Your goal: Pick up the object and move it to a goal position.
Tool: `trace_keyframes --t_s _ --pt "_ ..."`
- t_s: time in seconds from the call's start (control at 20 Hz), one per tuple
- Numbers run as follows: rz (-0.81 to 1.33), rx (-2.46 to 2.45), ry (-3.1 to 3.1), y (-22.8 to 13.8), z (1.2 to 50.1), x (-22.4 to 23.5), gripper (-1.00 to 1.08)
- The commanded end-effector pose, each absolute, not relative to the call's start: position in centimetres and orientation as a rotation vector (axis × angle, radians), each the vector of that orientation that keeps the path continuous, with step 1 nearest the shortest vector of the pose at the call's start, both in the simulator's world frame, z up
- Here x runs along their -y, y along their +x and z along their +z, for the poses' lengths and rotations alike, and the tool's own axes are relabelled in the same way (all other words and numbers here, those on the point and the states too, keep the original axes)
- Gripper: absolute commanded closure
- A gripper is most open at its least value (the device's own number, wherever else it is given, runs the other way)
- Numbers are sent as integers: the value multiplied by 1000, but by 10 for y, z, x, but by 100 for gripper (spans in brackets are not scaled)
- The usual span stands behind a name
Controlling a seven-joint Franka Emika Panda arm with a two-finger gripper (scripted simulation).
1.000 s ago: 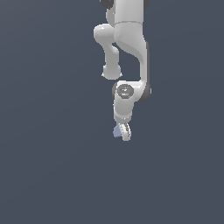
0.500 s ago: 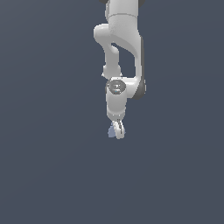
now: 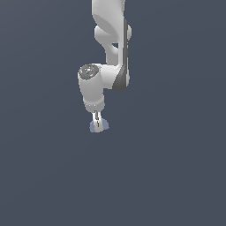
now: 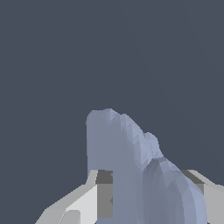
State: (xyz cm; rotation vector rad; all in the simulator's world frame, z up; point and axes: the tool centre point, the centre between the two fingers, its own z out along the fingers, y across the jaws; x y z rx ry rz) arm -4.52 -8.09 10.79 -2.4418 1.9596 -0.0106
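The object is a small pale blue-grey lump held at the tip of my white gripper in the exterior view, a little left of centre. The gripper is shut on it, with the fingers either side of it. In the wrist view the object fills the lower middle, gripped between the two pads, with its narrower end pointing away from the wrist. The arm hangs down from the top of the exterior view.
A plain dark grey-blue surface fills both views. No other objects, edges or goal marker show.
The arm has swung toward the exterior view's left with the object in the gripper, and the wrist has turned. The grip has stayed shut.
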Motion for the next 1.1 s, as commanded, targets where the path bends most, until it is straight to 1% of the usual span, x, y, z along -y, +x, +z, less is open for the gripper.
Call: trace_keyframes --t_s 0.0,0.35,0.55,0.8,1.05 --pt "-8 -1960 -2443 -48 125 108 108" --pt "-3 -1963 -2448 -50 173 182 108" --pt "-2 -1964 -2450 -50 192 212 108" --pt "0 -1964 -2452 -49 206 234 108" --pt "0 -1964 -2452 -48 210 240 108"
